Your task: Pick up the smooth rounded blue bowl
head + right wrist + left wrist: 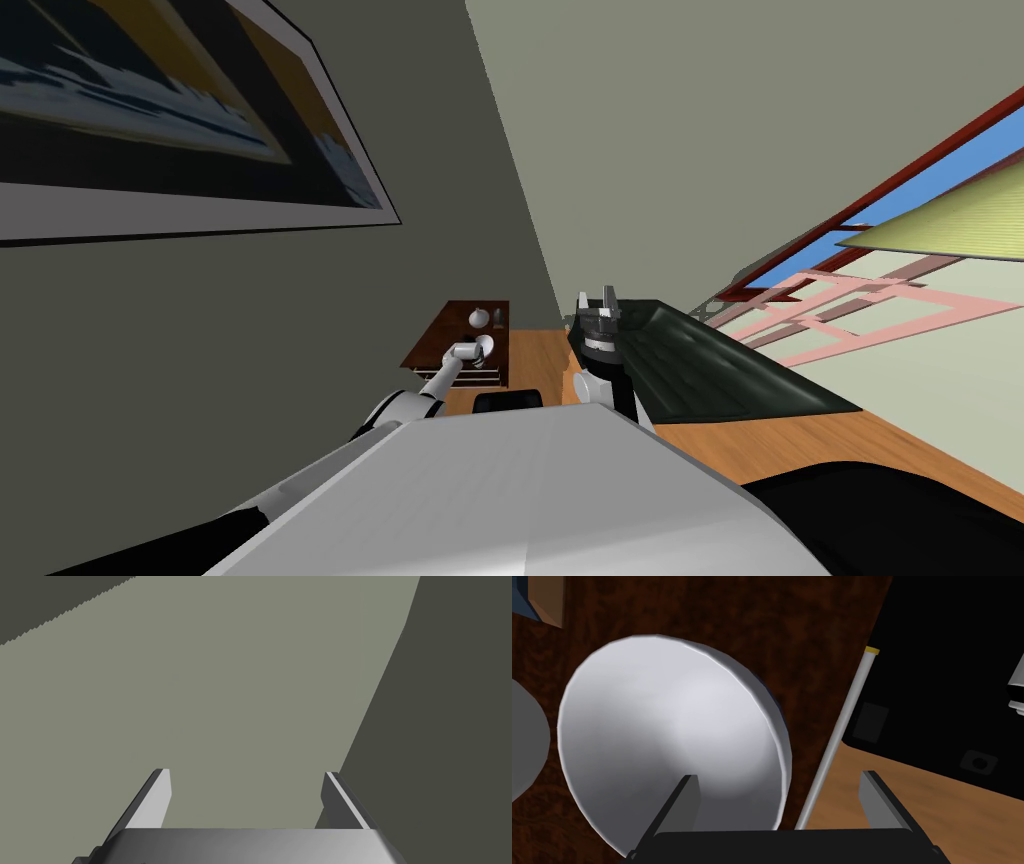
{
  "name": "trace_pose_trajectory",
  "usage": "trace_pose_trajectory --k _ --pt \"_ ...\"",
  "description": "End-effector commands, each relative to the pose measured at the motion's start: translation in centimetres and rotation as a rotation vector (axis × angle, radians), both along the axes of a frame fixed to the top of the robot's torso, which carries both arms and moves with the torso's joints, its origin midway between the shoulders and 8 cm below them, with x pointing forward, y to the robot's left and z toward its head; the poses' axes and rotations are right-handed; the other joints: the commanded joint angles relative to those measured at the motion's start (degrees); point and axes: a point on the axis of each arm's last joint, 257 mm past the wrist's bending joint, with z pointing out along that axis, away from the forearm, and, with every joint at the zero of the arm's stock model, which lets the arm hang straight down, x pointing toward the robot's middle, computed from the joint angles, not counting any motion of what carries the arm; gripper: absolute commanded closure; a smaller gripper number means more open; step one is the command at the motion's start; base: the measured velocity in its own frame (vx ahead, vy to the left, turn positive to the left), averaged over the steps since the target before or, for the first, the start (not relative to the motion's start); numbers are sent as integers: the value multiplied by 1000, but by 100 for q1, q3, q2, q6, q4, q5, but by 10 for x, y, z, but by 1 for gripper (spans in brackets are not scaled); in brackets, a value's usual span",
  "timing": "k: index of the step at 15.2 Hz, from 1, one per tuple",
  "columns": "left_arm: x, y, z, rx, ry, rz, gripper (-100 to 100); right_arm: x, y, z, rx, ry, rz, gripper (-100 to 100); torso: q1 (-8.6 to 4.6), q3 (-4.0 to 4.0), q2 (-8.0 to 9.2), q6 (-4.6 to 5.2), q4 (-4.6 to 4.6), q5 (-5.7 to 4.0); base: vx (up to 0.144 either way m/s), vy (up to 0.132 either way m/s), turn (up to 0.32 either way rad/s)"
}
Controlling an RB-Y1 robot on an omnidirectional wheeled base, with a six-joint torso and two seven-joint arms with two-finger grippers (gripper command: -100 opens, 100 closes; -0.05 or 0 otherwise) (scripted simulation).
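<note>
Bowl (662, 726), drawn plain light grey, lies on the dark brown counter (812, 621), close to its edge. The left gripper (779, 775) is spread wide astride the bowl's rim, one finger over the inside, the other out over the wood floor (962, 816), clasping nothing. The right gripper (246, 772) is raised, wide apart, empty.

The bowl (672, 726) at the left hand (779, 776) is plain pale grey-white with soft shading. The table (812, 621) beneath it is dark reddish-brown and mottled. Beside the hand runs a light grey rod (839, 731) with a yellow tip, over warm orange-brown wood-grain floor (962, 826). The hand's fingers (679, 806) are light grey on a black body.
</note>
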Motion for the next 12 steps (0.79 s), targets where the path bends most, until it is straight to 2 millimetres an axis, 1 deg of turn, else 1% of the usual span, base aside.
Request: trace_pose_trajectory --k 1,3,4,5,9,10,12 --pt "-5 0 -6 0 -5 1 -100 0 0 0 0 0 0 0 0 0 0 0 0 0 64 -4 -9" --pt "-10 0 -13 -1 -6 2 -100 0 0 0 0 0 0 0 0 -3 -4 0 -1 0 59 -8 -10" --pt "-8 0 -10 -1 -3 2 -100 0 0 0 0 0 0 0 0 -3 -4 0 -1 0 32 -5 -2" --pt "-8 0 -10 -1 -5 2 100 0 0 0 0 0 0 0 0 0 1 0 0 0 12 -2 1" --pt "-10 2 -12 5 -1 -3 100 0 0 0 0 0 0 0 13 11 16 -4 9 14 1 0 0" --pt "-1 0 -2 0 -4 0 100 0 0 0 0 0 0 0 15 11 15 -2 8 16 -36 7 25" --pt "3 0 2 0 -3 -1 100 0 0 0 0 0 0 0 19 22 32 -4 15 16 -69 5 13"
